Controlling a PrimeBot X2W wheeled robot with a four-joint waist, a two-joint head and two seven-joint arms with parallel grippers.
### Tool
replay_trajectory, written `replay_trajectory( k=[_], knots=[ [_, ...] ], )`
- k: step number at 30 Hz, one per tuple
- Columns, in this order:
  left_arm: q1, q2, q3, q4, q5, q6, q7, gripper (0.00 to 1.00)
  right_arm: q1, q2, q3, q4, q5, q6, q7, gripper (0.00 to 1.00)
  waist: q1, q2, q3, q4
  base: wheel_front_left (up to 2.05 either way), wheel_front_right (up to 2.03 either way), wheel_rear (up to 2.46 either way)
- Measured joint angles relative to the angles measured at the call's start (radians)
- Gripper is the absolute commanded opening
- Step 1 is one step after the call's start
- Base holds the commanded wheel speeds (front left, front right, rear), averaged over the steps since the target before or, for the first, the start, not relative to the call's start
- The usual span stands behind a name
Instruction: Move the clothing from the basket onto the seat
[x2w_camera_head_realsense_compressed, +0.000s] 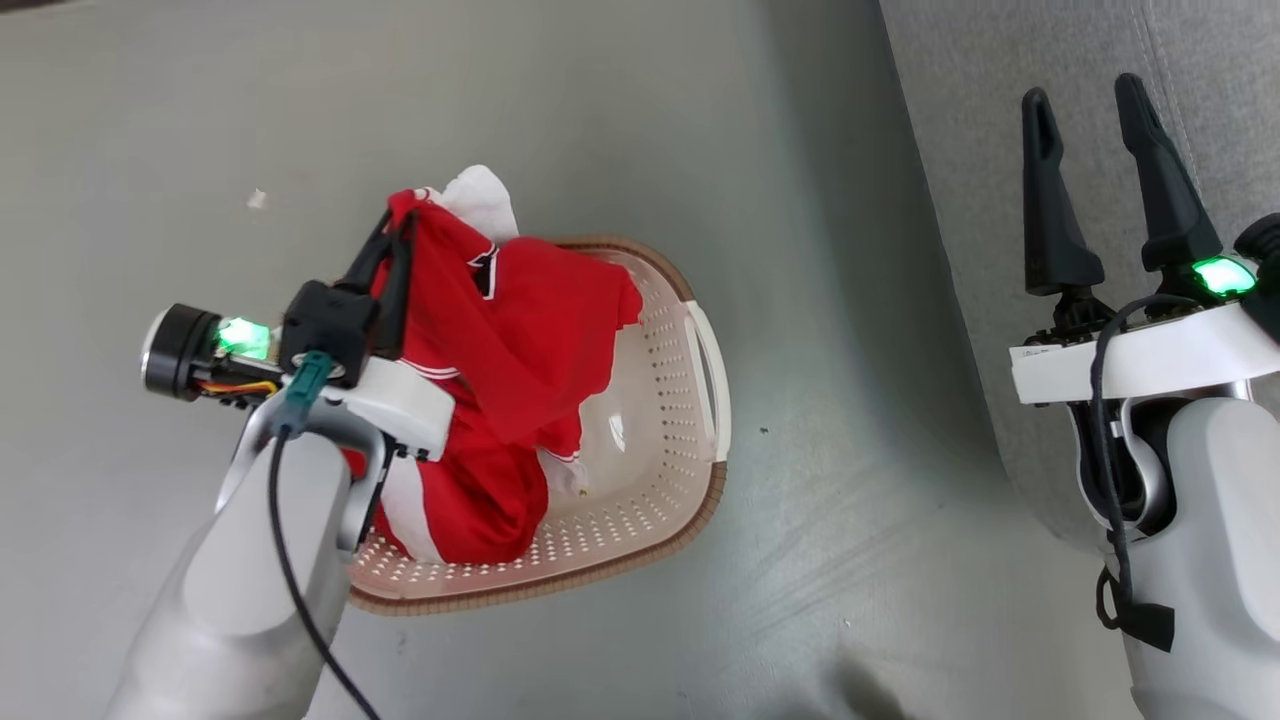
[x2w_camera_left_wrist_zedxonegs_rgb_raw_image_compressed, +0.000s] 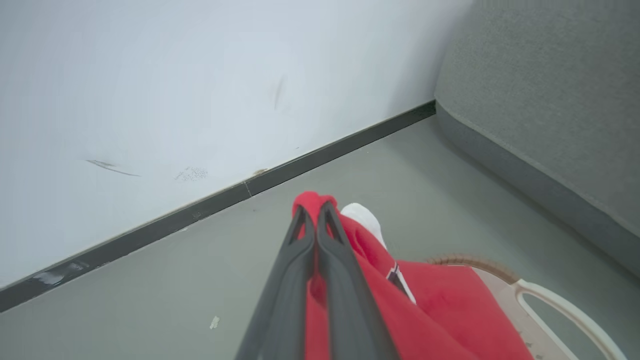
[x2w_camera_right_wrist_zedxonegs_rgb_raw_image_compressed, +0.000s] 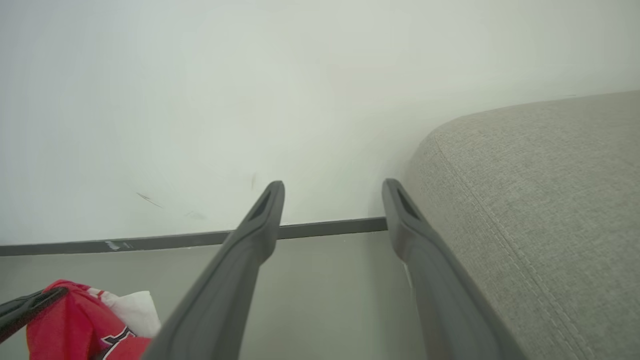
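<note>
While pinching a fold of the red clothing, the left tool holds it raised over the basket, its lower end hanging inside. The right tool stands spread and empty over the edge of the grey seat.

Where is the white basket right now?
In the head view, the basket sits on the grey floor left of the sofa, with red clothing spilling from it, pinched by the left end effector.
</note>
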Motion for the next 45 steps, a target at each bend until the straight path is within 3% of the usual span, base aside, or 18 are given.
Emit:
replay_trajectory(
  k=[17, 28, 37, 45],
  knots=[
    [0.075, 0.073, 0.024, -0.246, -0.007, -0.039, -0.003, 0.0, 0.036, -0.075, 0.089, 0.065, -0.031, 0.0, 0.0, 1.0, 0.0, 0.0, -0.153, 0.062, 0.0, 0.0, 0.0],
    [0.078, 0.099, 0.006, -0.339, -0.009, -0.117, -0.003, 0.0, 0.06, -0.131, 0.17, 0.097, -0.019, 0.0, 0.0, 1.0, 0.0, 0.0, -0.275, 0.088, 0.0, 0.0, 0.0],
    [0.096, 0.128, -0.026, -0.36, -0.009, -0.17, -0.004, 0.0, 0.099, -0.207, 0.309, 0.131, 0.004, 0.0, 0.0, 1.0, 0.0, 0.0, -0.382, 0.1, 0.0, 0.0, 0.0],
    [0.095, 0.131, -0.066, -0.397, -0.018, -0.197, -0.004, 0.0, 0.128, -0.298, 0.495, 0.163, 0.022, 0.001, 0.0, 1.0, -0.0001, 0.0001, -0.474, 0.108, 0.0, 0.0, 0.0]
  ],
)
